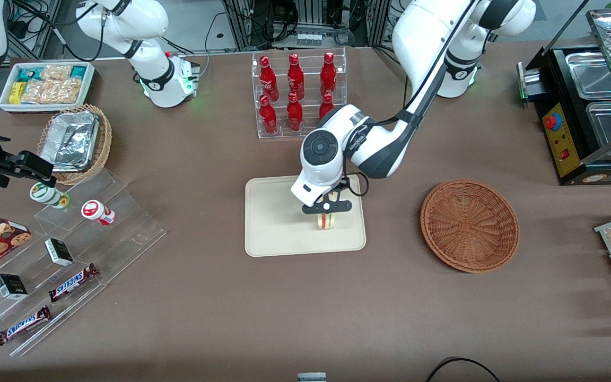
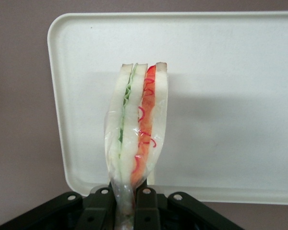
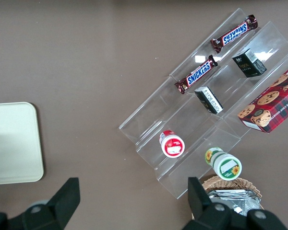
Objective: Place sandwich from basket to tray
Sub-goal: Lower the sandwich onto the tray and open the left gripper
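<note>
Over the tray (image 1: 268, 223), the gripper (image 1: 327, 207) is pinching the wrapped sandwich (image 2: 137, 129) by its narrow end, well apart from the basket (image 1: 469, 225), and should, I judge, be lowering gently before letting go.

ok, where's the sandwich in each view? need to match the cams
Front view: sandwich held in the gripper over the tray, beside the empty basket.
Left wrist view: sandwich edge-on, clamped by the gripper, tray beneath it.
Right wrist view: not in it.
Shared landmark: the tray, in all three.
</note>
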Robot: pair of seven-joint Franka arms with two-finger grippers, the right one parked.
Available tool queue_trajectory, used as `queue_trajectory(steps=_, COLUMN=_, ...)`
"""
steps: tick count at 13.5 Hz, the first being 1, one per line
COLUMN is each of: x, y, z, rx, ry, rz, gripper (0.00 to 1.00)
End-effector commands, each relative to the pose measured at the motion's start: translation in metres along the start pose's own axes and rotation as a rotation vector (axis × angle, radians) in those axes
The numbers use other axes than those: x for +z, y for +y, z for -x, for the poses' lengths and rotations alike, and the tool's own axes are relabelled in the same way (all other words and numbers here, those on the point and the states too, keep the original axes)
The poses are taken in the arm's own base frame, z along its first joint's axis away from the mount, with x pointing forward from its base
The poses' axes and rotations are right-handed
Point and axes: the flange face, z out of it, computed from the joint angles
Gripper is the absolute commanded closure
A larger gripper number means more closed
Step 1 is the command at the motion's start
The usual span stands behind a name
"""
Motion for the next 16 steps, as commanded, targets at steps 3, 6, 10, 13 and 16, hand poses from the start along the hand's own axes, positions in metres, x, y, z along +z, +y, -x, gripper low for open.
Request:
queue_trajectory(steps=3, x=0.017, y=0.035, z=-0.01, rx=-0.085, ry=0.036, rz=0.053, gripper=1.0)
queue_trajectory(steps=6, x=0.027, y=0.038, z=-0.01, rx=-0.102, ry=0.04, rz=0.063, gripper=1.0)
queue_trajectory(steps=10, x=0.036, y=0.041, z=-0.013, rx=-0.128, ry=0.036, rz=0.063, gripper=1.0)
queue_trajectory(steps=13, x=0.043, y=0.042, z=-0.014, rx=-0.131, ry=0.026, rz=0.062, gripper=1.0)
queue_trajectory(steps=16, x=0.048, y=0.043, z=-0.013, rx=-0.142, ry=0.002, rz=0.074, gripper=1.0)
